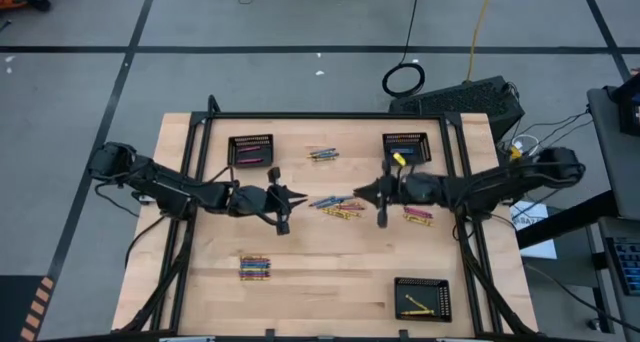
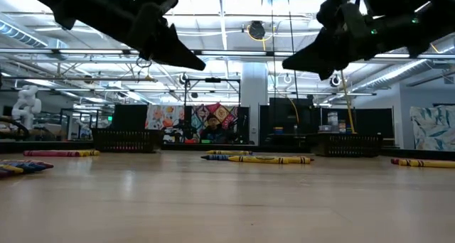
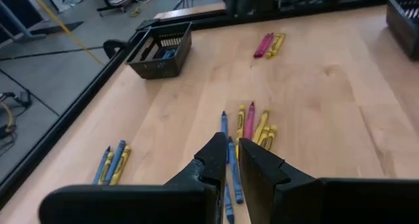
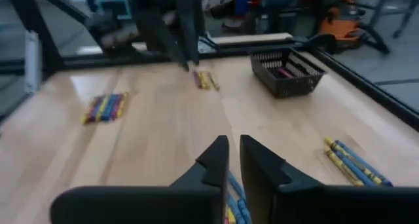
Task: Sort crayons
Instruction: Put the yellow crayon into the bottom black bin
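Right gripper [image 1: 360, 194] empty, fingers nearly together, raised above table [image 1: 330, 272] center. Left gripper [image 1: 297, 198] likewise, at 9 o'clock. Crayons [image 1: 338, 206] lie between them; other clusters scattered across table.

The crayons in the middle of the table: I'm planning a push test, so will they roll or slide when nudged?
The middle crayons are thin round sticks lying flat on smooth wood, so a sideways nudge would probably roll them. They look stiff and light, likely scattering rather than moving together. Pushed endwise, they would probably slide.
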